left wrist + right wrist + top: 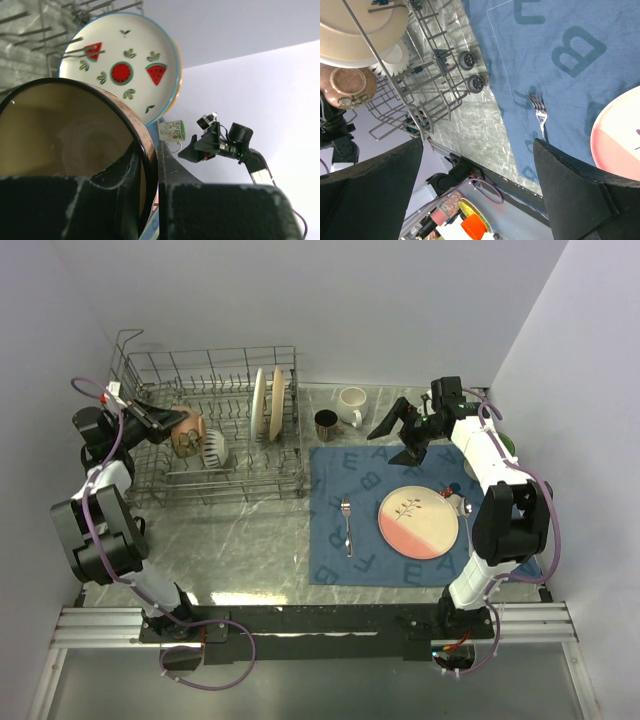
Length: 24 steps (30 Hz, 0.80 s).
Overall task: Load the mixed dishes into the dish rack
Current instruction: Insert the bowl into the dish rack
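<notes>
The grey marbled table [250, 540] is standing between plain white walls, and the dish rack [215, 365] is sitting at about ten o'clock on it. The left gripper [172, 423] is reaching into the rack from its nine o'clock side. It is holding the brown-rimmed bowl [188, 432] by the rim. Its jaws are standing narrow, with one of the fingers [176, 175] outside the rim and the other inside.

The bowl is hanging tilted inside the rack, just beside a white ribbed bowl [211, 447] at its four o'clock. Whether it is touching the wires, I cannot tell. Two plates [266, 403] are standing upright at the rack's three o'clock end.

The right gripper [388, 445] is hovering wide and empty over the twelve o'clock edge of the blue placemat [330, 470].

For this step, the left arm should probably be lowering the bowl slowly between two tines, away from the ribbed bowl. It should be opening only when the wires are carrying the bowl; otherwise the bowl may be rolling or knocking its neighbour.
</notes>
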Tool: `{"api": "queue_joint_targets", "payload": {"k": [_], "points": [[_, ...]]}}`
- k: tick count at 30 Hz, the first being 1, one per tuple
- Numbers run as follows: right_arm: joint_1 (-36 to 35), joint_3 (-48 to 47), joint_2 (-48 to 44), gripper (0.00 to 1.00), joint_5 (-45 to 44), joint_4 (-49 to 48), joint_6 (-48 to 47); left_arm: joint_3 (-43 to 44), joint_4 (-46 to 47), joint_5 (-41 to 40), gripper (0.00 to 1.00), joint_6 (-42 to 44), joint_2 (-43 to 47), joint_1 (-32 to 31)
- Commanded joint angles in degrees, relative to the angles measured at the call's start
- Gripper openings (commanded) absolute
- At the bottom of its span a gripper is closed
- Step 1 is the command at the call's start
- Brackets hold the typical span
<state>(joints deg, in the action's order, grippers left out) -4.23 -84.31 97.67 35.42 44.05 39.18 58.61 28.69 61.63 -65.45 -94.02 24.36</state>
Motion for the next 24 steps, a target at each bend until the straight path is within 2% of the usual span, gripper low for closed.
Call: {"api": "queue_joint_targets", "payload": {"k": [1,9,11,16,19,23,24], "points": [[0.19,-2.08,0.94,0.99,0.09,-0.99,0.37,-1.83,9.71,3.59,0.01,-2.92,-0.02,1.65],[0.19,-4.19,2.7,0.99,0.35,-0.46,0.28,-3.32,22.8,6.57,0.01,-12.22,-4.5,2.01],[0.27,-4.28,2.88,0.99,0.35,-0.37,0.28,-3.94,28.95,6.67,0.01,-14.87,-5.65,2.01],[0.19,-3.75,2.79,0.98,0.26,-0.63,0.46,-3.24,29.5,6.49,0.01,-15.76,-6.62,2.36],[0.27,-3.84,2.7,0.98,0.26,-0.72,0.64,-2.71,25.21,5.79,0.01,-12.52,-6.09,2.45],[0.19,-4.1,2.27,0.98,-0.09,-0.72,0.81,1.14,6.42,2.64,0.01,0.73,-3.81,2.36],[0.19,-4.1,2.18,0.98,-0.17,-0.9,0.9,2.11,-1.8,1.93,0.01,5.98,-3.11,2.27]]}}
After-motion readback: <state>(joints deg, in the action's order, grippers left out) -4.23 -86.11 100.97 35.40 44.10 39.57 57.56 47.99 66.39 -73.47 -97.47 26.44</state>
